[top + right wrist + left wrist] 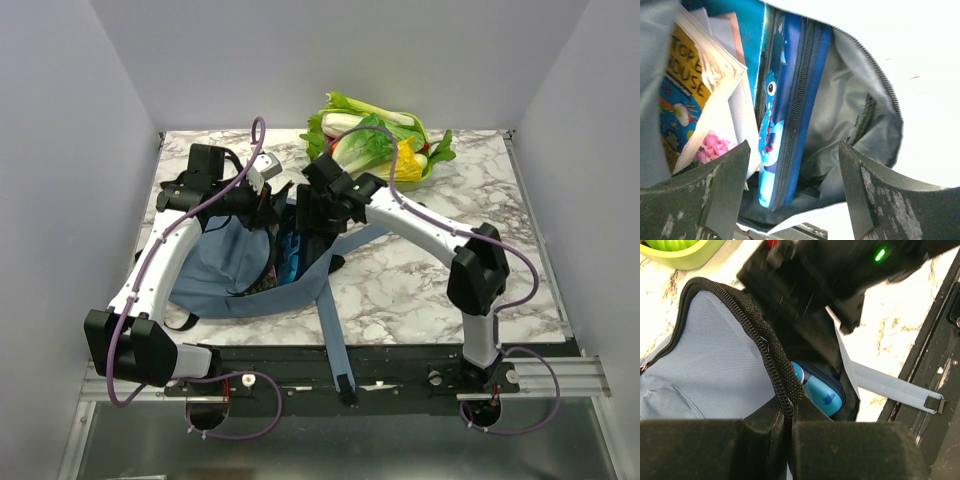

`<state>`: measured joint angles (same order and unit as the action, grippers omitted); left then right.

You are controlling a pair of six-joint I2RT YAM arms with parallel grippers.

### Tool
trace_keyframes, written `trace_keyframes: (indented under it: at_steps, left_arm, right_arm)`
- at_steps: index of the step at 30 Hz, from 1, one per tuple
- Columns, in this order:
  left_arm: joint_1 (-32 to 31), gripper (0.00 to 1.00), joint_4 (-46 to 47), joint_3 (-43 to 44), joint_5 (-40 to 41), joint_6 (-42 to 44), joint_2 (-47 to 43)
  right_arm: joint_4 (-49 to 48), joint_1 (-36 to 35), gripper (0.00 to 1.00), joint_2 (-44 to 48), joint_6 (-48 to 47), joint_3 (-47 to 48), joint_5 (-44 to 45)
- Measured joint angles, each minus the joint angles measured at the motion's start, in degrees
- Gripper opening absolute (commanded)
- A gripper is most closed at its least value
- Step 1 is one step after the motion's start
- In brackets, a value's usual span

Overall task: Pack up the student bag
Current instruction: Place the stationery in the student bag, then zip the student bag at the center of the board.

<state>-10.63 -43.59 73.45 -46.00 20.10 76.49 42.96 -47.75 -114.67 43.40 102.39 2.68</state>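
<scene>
The left end effector [788,424] was nearly closed, its two black fingers pinching the black zip edge [771,357] of the student bag [705,355] and holding that rim up. The bag lay on the marble counter [420,280] below and between both end effectors, with its mouth open. One flat blue strap [890,386] ran away to the right of the left end effector.

The right end effector [794,150] stood wide and held nothing, hanging over the opening. Straight ahead of its fingers, inside the bag, a blue pencil case [785,115] stood on edge; it bore a cartoon creature with a big eye, but no wording could be read. To the left of the fingers leaned a yellow-covered book [682,100], its title partly hidden by fabric, showing only "TOPE" above "HOUSE". Beyond both end effectors, a green tray [415,178] of vegetables [365,135] sat on the counter.
</scene>
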Motion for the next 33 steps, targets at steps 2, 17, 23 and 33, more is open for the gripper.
trace_keyframes:
  at_steps: [2,17,23,33]
  left_arm:
    - [0.0,0.11,0.0,0.0,0.0,0.02,-0.02]
    - [-0.09,0.53,-1.38,1.73,-2.1,-0.44,-0.2]
    - [-0.13,0.63,-5.99,4.61,-2.78,3.26,-0.72]
    - [14.69,0.62,-21.55,11.26,-4.44,15.91,0.85]
  right_arm:
    - [0.35,0.9,0.63,2.75,-1.49,-0.37,1.09]
    - [-8.63,1.03,0.23,15.72,-6.49,-23.76,2.95]
    - [-13.22,-4.0,0.5,27.36,-10.71,-32.57,6.14]
    - [-21.53,-23.69,0.64,31.47,-23.08,-27.91,14.12]
